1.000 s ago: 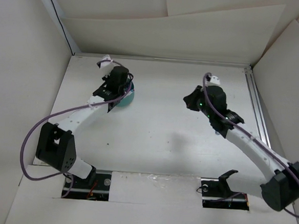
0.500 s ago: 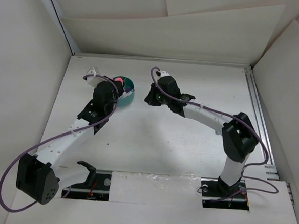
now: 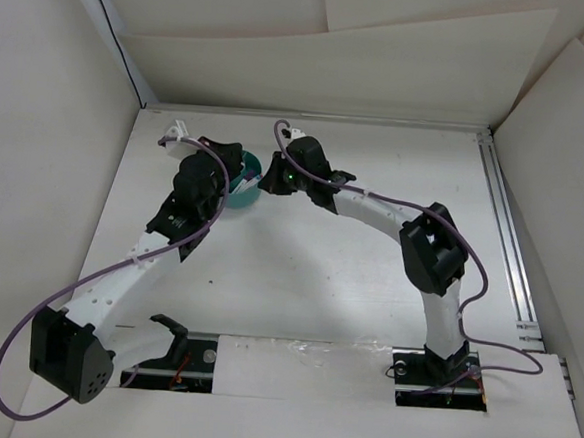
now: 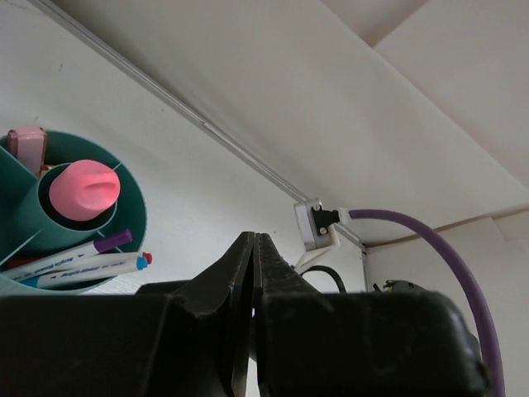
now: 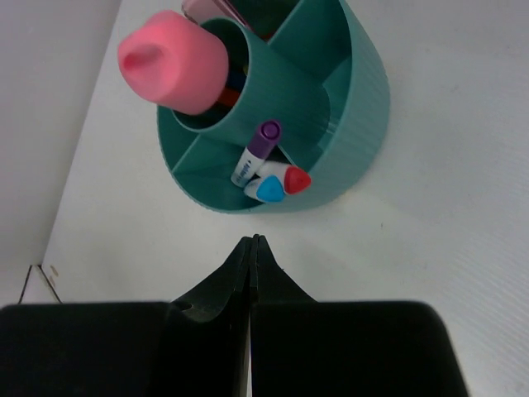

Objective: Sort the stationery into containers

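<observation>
The round teal cup [image 5: 347, 124] stands at the back left of the table; it also shows in the top view [image 3: 244, 184] and the left wrist view [image 4: 124, 236]. Three white pens with purple [image 5: 266, 132], red [image 5: 294, 179] and blue [image 5: 269, 189] ends stand in one outer compartment. A stubby pink piece [image 5: 173, 62] sticks out of the centre tube. Another pink piece [image 4: 26, 142] sits at the cup's far side. My left gripper [image 4: 254, 240] is shut and empty beside the cup. My right gripper [image 5: 253, 241] is shut and empty, just short of the cup's wall.
Cardboard walls enclose the white table [image 3: 329, 262] at the back and on both sides. A metal rail [image 3: 500, 224] runs along the right edge. A purple cable [image 4: 438, 240] and a white bracket [image 4: 318, 227] of the right arm lie near the left gripper.
The right arm swung left across the table to the cup. The left arm rose beside the cup.
</observation>
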You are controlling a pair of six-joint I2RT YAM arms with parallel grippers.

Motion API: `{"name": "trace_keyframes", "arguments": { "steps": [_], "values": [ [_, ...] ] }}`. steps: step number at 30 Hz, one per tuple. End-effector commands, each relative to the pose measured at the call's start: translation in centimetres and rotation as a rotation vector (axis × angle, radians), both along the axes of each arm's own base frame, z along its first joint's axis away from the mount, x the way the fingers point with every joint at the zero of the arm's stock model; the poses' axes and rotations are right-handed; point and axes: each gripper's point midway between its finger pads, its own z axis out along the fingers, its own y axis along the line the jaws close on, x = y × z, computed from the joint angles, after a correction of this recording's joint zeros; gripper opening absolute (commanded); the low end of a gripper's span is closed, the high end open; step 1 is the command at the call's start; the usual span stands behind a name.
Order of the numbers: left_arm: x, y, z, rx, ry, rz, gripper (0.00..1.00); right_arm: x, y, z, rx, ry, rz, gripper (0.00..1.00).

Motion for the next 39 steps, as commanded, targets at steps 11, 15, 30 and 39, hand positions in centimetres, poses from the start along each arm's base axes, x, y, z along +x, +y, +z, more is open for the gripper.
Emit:
{"name": "trace_keyframes", "arguments": {
  "steps": [11,15,30,39],
  "values": [
    [0.3,-0.5,3.9,-0.034,-0.109,-0.023,0.0,3.3,2.1,2.5,0.089,-0.053,0.008,0.0],
    [0.3,-0.4,3.9,-0.024,-0.109,-0.023,0.0,4.5,1.7,3.1,0.094,-0.073,-0.023,0.0],
    [0.5,-0.5,3.3,-0.021,-0.101,-0.023,0.0,6.0,1.5,0.9,0.064,-0.039,-0.04,0.0],
    [0.9,-0.7,3.0,-0.017,-0.092,-0.023,0.0,5.9,1.1,1.3,0.053,-0.045,-0.046,0.04]
  ]
}}
